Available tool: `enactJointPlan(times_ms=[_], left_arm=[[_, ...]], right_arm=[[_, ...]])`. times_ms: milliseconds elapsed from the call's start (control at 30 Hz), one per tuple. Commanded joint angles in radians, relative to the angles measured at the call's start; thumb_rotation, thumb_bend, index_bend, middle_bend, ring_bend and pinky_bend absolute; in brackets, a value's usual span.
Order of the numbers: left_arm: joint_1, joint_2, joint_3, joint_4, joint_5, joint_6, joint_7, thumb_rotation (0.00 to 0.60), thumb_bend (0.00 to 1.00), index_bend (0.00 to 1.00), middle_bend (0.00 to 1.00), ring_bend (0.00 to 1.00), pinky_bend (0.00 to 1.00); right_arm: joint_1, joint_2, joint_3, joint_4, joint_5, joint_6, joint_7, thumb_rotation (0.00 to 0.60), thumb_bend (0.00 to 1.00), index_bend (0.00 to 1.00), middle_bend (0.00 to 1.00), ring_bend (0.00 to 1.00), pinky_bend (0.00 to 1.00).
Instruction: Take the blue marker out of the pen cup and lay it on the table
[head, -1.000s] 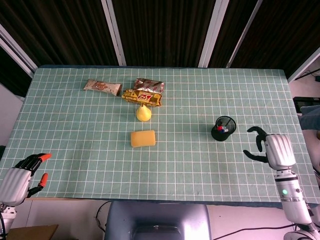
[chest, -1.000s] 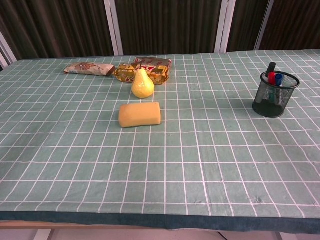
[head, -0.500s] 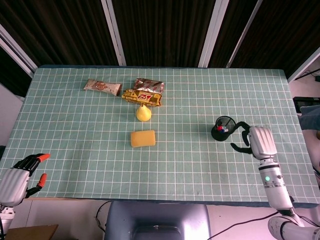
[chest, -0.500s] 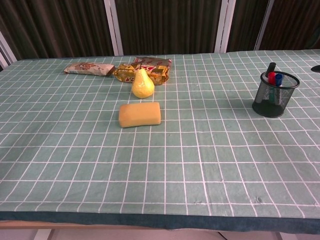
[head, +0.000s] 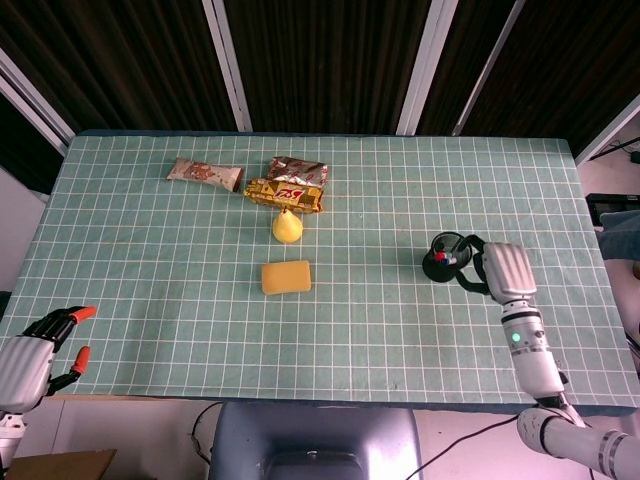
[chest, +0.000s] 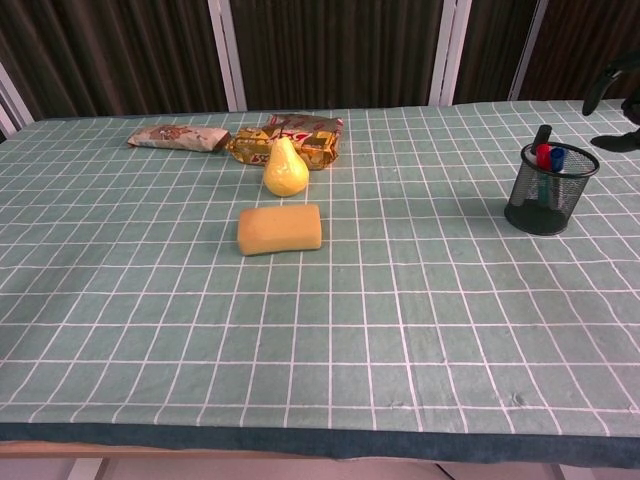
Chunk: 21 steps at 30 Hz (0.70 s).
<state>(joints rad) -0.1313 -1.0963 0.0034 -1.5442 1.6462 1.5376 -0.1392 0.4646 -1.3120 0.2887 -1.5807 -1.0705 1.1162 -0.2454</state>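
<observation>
At the right of the head view, your right hand hovers just beside the pen cup, fingers spread and curled, holding nothing. The blue marker stands in the cup, beside a red one, with a black one beyond that. Pinch carelessly and you could grab the wrong pen, or tip that light mesh cup. Your left hand idles lower left, fingers apart.
</observation>
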Motion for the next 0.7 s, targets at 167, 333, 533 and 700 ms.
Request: enactJointPlan(times_ms=[167,333,533,700], left_arm=[[0.002,0.001,0.000,0.003,-0.001,0.004,-0.007,0.600,0.48,0.23,0.23,0.22,0.39],[0.003,0.001,0.000,0.006,0.000,0.006,-0.013,0.600,0.48,0.23,0.23,0.22,0.39],[0.002,0.002,0.000,0.007,0.000,0.004,-0.012,0.600,0.48,0.23,0.23,0.22,0.39],[0.004,0.002,-0.001,0.009,-0.002,0.007,-0.017,0.600,0.48,0.23,0.23,0.22,0.39]], right_arm=[[0.029,-0.016,-0.023,0.016,0.047,-0.006,-0.106,0.600,0.38,0.56,1.00,1.00,1.00],[0.048,-0.041,-0.031,0.037,0.070,0.008,-0.167,0.600,0.38,0.57,1.00,1.00,1.00],[0.069,-0.073,-0.031,0.065,0.088,0.022,-0.209,0.600,0.38,0.58,1.00,1.00,1.00],[0.080,-0.089,-0.029,0.080,0.098,0.028,-0.217,0.600,0.38,0.59,1.00,1.00,1.00]])
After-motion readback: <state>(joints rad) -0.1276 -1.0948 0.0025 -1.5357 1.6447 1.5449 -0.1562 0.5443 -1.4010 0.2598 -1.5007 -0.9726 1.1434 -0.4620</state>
